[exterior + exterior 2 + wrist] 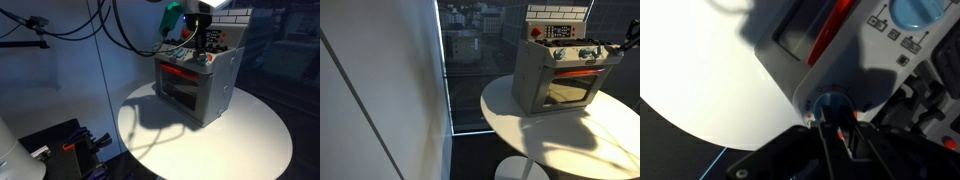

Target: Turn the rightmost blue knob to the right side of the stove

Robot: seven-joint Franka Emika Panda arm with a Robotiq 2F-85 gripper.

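Note:
A grey toy stove (215, 85) (535, 80) stands on a round white table in both exterior views. A row of blue knobs (578, 55) runs along its front panel above the red-lit oven window. My gripper (200, 52) (623, 47) is at the end of that row. In the wrist view the blue knob (832, 100) sits at the stove's corner, right between my two dark fingertips (834, 122). The fingers press on its sides, so the gripper is shut on it. The knob's lower part is hidden by the fingers.
The white table (250, 135) (570, 140) (710, 80) extends around the stove. A burner and small buttons (910, 15) show on the stove top. A glass window wall (470, 60) stands behind. Dark equipment (60, 145) lies on the robot's black stand, and cables (120, 25) hang above.

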